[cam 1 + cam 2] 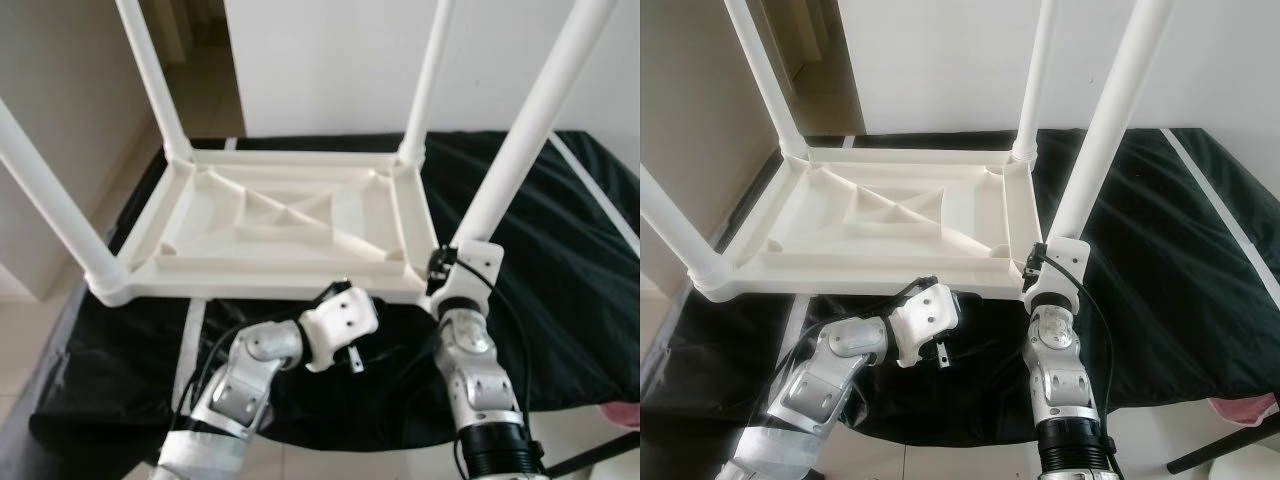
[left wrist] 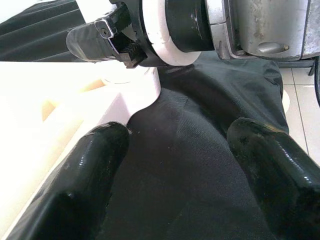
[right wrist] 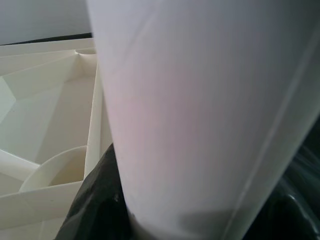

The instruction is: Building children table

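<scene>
A white plastic children's table (image 1: 260, 278) lies upside down on a black cloth (image 1: 565, 270), its ribbed underside facing up. Legs stand up from the corners: near left (image 1: 50, 200), far left (image 1: 155, 80), far right (image 1: 425, 80) and near right (image 1: 520, 130). My right gripper (image 1: 455, 262) is at the foot of the near right leg (image 3: 200, 110) and is shut on it, just above the corner socket. My left gripper (image 2: 180, 190) is open, low over the cloth at the table's near edge, one finger (image 2: 90, 185) against the white rim.
The cloth covers a low surface whose front edge drops to pale tiles (image 1: 30, 340). A white wall (image 1: 330, 60) stands behind. A white strip (image 1: 590, 190) crosses the cloth at right. A pink object (image 1: 625, 412) lies at the lower right.
</scene>
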You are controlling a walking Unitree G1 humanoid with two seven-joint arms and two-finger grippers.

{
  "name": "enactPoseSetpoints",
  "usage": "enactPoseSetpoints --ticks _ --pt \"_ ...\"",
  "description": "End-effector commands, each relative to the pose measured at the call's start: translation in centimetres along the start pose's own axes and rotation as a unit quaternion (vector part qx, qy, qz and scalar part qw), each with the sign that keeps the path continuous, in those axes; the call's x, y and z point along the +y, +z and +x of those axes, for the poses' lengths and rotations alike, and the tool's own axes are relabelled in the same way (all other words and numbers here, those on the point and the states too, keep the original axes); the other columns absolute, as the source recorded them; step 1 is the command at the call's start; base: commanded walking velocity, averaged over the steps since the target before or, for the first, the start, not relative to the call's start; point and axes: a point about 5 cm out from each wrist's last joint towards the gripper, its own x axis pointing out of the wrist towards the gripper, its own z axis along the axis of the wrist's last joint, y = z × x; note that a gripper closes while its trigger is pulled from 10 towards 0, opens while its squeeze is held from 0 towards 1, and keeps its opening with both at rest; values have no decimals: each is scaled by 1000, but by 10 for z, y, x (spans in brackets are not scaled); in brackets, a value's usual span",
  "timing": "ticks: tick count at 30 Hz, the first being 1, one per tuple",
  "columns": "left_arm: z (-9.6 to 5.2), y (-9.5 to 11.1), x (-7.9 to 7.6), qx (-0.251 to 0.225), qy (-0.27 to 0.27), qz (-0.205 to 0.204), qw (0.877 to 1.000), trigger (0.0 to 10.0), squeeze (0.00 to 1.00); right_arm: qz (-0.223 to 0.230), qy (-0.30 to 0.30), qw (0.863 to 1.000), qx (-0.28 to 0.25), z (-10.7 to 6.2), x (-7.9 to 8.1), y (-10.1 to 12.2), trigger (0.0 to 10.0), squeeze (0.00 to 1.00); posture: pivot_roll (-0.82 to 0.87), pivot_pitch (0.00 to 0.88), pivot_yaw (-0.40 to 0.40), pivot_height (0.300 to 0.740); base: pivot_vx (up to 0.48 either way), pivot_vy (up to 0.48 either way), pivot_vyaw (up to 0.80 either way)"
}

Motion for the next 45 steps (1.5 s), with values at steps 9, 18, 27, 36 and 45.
enactPoseSetpoints --ticks 9,18,27,36,45 --pt "2 -2 7 1 55 -2 999 10000 0 -3 91 995 -44 5 -17 16 10000 1000 -70 22 1 740 0 0 0" --pt "5 -2 11 -2 64 -4 998 10000 0 -32 231 972 -33 10 -46 20 10000 0 -77 17 -6 740 0 0 0" --pt "2 -1 14 -1 69 0 998 10000 0 -95 368 925 2 19 -55 12 10000 0 -55 17 -5 740 0 0 0" --pt "-2 -1 15 3 65 4 998 10000 0 -135 411 902 -2 33 -43 13 6510 0 -39 20 15 740 0 0 0" --pt "-1 -1 13 4 61 4 998 10000 0 -125 430 894 2 33 -35 8 0 0 -25 34 18 740 0 0 0"
